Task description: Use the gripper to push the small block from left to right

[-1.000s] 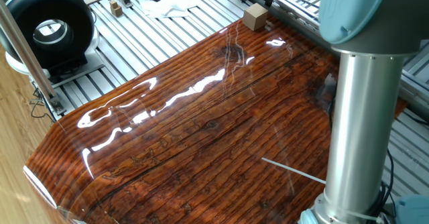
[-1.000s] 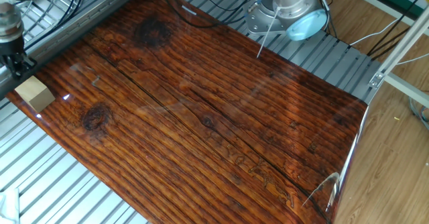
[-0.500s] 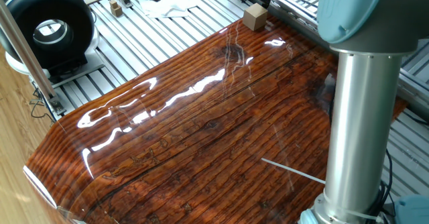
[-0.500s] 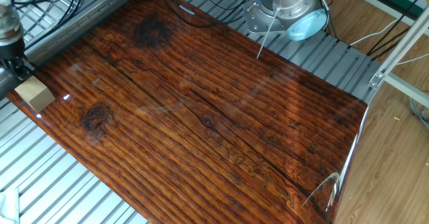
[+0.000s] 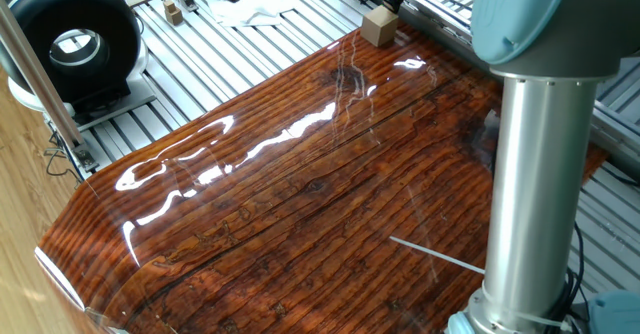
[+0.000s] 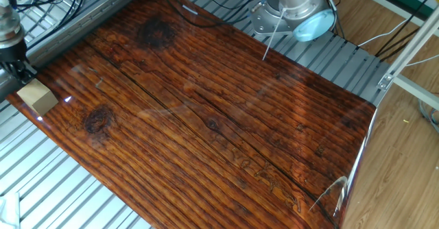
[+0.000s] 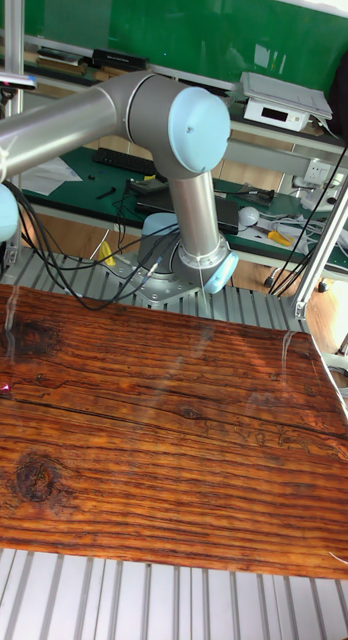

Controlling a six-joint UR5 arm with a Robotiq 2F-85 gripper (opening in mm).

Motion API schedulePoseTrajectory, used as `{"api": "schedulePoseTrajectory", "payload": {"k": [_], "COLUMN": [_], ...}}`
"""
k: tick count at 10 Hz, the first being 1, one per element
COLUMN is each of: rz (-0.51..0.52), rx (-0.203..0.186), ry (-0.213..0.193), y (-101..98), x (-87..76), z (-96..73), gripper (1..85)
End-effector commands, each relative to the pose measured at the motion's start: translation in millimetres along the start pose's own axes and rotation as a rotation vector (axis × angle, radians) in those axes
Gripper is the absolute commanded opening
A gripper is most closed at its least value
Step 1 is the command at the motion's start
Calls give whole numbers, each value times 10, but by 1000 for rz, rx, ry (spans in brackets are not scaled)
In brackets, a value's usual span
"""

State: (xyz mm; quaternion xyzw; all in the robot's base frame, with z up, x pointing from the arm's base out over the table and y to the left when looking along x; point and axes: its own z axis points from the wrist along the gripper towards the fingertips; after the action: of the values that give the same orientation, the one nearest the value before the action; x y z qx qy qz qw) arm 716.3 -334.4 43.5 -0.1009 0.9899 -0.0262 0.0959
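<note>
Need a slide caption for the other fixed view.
Black two-finger gripper beside the light tan wooden cube at the glossy wooden board's edge.

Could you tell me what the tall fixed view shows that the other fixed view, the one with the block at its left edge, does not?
Only the tall fixed view shows the arm's elbow with its pale blue joint cap, the green desk with a keyboard behind it, and a white device on a shelf. Only the other fixed view shows the small block at the board's corner with the claw right beside it. Both share the glossy wooden board and the arm's base.
</note>
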Motion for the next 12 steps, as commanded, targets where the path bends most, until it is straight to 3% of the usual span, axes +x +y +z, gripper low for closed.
{"api": "schedulePoseTrajectory", "payload": {"k": [1, 6, 10, 12], "rz": [24, 45, 73, 93], "rx": [-38, -68, -73, -66], "ry": [-2, 3, 2, 20], "y": [83, 178, 234, 303], "x": [-2, -12, -71, -125], "z": [-15, -46, -38, -63], "gripper": [10, 10, 10, 10]}}
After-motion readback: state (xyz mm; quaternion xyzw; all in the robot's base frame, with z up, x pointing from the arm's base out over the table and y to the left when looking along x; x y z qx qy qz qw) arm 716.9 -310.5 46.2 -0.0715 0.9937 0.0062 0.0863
